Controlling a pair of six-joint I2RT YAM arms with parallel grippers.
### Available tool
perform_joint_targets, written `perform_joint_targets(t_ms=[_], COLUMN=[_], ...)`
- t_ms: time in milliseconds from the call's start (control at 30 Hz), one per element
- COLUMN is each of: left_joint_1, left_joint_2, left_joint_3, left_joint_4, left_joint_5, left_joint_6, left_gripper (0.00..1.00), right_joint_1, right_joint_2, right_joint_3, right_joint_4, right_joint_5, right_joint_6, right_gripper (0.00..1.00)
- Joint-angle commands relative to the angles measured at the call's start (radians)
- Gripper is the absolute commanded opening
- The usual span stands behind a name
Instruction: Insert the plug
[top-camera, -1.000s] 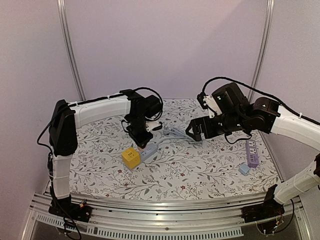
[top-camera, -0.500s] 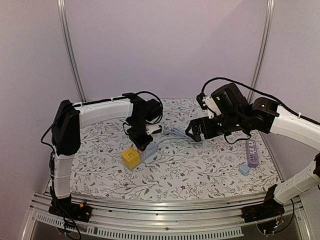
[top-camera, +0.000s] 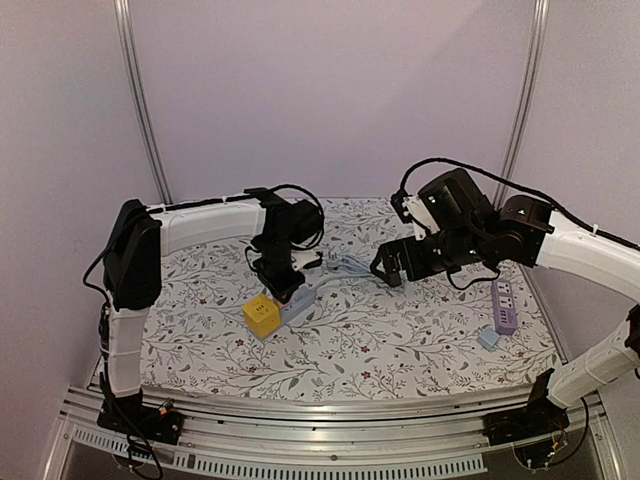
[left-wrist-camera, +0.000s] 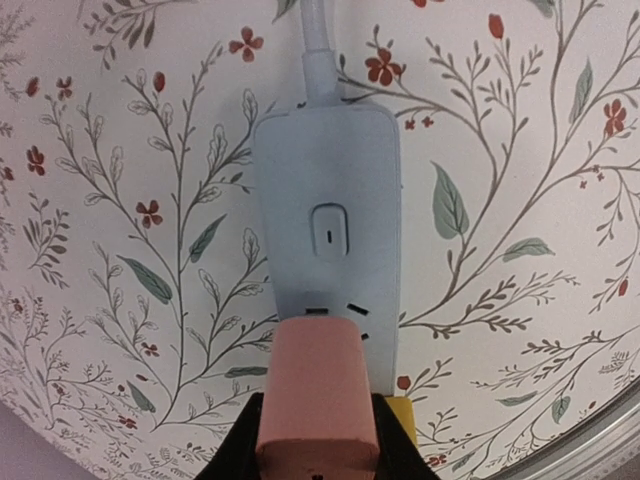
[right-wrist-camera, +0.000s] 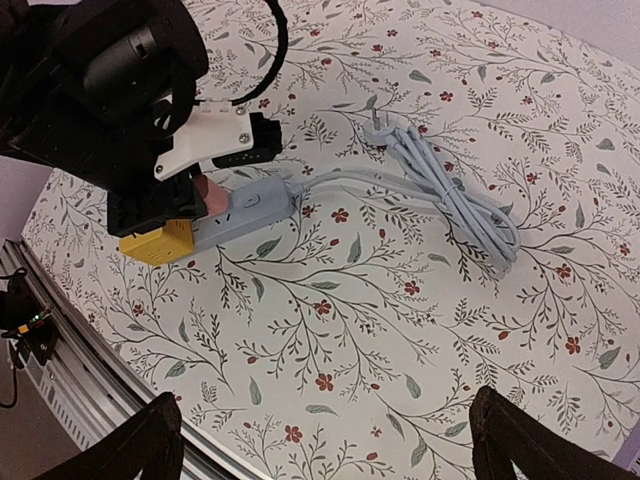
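Observation:
My left gripper (top-camera: 284, 283) is shut on a pink plug (left-wrist-camera: 318, 395) and holds it over the near end of a pale blue power strip (left-wrist-camera: 328, 250). The plug covers part of the strip's socket; three slots show beside it. I cannot tell if its pins are in. The strip (top-camera: 298, 304) lies left of centre, and also shows in the right wrist view (right-wrist-camera: 245, 212). Its cable (right-wrist-camera: 455, 195) is coiled to the right. My right gripper (top-camera: 386, 270) hangs open and empty above the table, right of the coil.
A yellow cube (top-camera: 262, 315) sits against the strip's near end and shows in the right wrist view (right-wrist-camera: 157, 243). A purple power strip (top-camera: 504, 306) and a small light blue block (top-camera: 488, 338) lie at the right. The table's front rail (top-camera: 330, 408) runs below.
My left gripper has moved down and toward the power strip with the pink plug. The right arm has sunk slightly.

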Motion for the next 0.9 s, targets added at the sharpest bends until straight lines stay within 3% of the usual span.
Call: perform_joint_targets(t_ms=[0, 867], left_joint_1=[0.014, 0.029], left_joint_2=[0.016, 0.038], left_joint_3=[-0.011, -0.014], left_joint_4=[0.024, 0.05], left_joint_5=[0.021, 0.06], left_joint_6=[-0.01, -0.02], left_gripper=[0.0, 0.0], right_joint_1=[-0.001, -0.001], right_joint_2=[0.021, 0.027], right_joint_3=[0.02, 0.013], right_joint_4=[-0.017, -0.028], right_joint_5=[-0.005, -0.003], right_joint_6=[-0.015, -0.024], right_gripper=[0.99, 0.99])
